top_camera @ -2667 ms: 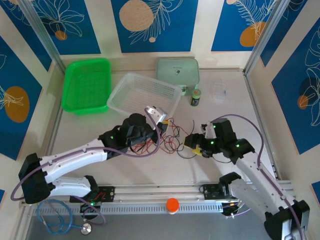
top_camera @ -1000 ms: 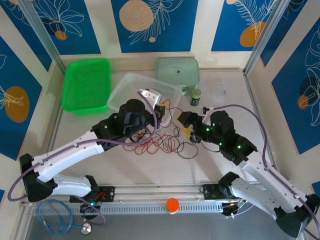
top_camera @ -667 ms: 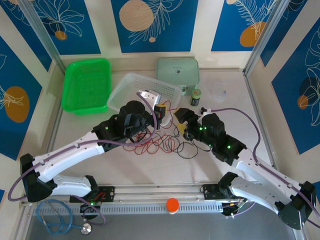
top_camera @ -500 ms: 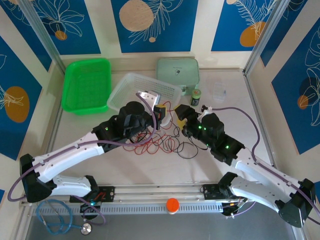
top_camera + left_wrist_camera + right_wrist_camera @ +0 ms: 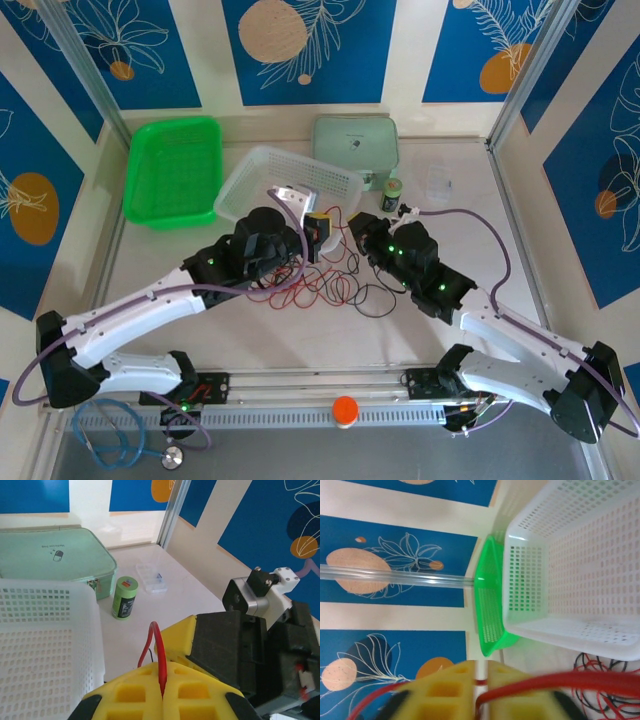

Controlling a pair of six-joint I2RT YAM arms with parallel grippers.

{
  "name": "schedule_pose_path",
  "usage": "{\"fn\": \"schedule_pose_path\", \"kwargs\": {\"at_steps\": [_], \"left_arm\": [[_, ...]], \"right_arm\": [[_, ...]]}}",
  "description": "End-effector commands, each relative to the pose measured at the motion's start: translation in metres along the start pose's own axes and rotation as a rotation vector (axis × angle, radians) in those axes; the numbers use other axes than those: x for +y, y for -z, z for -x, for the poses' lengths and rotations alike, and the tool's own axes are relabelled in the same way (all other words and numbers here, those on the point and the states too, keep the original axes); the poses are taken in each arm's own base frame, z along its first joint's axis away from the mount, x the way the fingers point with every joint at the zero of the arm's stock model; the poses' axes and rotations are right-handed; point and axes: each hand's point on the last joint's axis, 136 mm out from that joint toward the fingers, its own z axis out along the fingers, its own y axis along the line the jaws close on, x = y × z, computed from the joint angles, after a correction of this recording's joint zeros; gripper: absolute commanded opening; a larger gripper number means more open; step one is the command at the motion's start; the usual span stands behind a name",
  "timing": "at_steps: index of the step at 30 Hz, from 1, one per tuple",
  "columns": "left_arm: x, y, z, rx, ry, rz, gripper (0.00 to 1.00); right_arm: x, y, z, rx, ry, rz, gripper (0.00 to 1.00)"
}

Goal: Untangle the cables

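The left end effector (image 5: 162,696) is clamped shut on a strand of the red cable (image 5: 159,655). The right end effector (image 5: 481,682), just beside it, likewise pinches red cable between closed yellow fingers. Loose red loops lie tangled with the black cable (image 5: 363,292) on the bench (image 5: 450,215) below. The mint case (image 5: 50,555) bears a pill logo; its print is unreadable.

Wire vanishing at the pads
The thin red wire (image 5: 160,655) is disappearing inside the yellow-padded left gripper (image 5: 163,692); the yellow-padded right gripper (image 5: 481,682) is showing blurred, running off the bottom edge.
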Motion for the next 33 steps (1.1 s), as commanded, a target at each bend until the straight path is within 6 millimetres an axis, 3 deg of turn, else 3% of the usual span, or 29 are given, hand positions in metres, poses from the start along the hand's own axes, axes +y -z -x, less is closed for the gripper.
{"fn": "schedule_pose_path", "kwargs": {"at_steps": [1,4,9,11,16,20,25,30,33], "left_arm": [[0.003,0.008,0.010,-0.051,0.038,0.003,0.00],[0.005,0.006,0.005,-0.044,0.049,0.005,0.00],[0.001,0.003,-0.006,-0.015,0.049,-0.028,0.58],[0.002,0.005,-0.009,-0.009,0.040,-0.029,0.68],[-0.001,0.014,-0.008,-0.026,-0.050,-0.060,0.74],[-0.009,0.023,-0.018,-0.021,-0.196,-0.132,0.80],[-0.028,0.022,-0.037,0.026,-0.319,-0.263,0.83],[-0.063,0.014,-0.026,-0.031,-0.340,-0.435,0.85],[-0.073,0.003,-0.018,-0.072,-0.359,-0.464,0.87]], "right_arm": [[0.022,0.009,0.014,-0.072,0.024,0.045,0.00],[0.025,0.011,0.015,-0.073,0.053,0.035,0.00],[0.050,0.021,0.021,-0.029,0.217,0.001,0.00],[0.062,0.027,0.024,0.017,0.303,-0.037,0.00],[0.084,0.050,0.032,0.152,0.482,-0.122,0.00],[0.089,0.069,0.042,0.241,0.552,-0.181,0.00],[0.095,0.083,0.049,0.286,0.469,-0.114,0.00],[0.091,0.082,0.046,0.322,0.366,-0.061,0.00],[0.089,0.079,0.041,0.350,0.328,-0.042,0.00]]}}
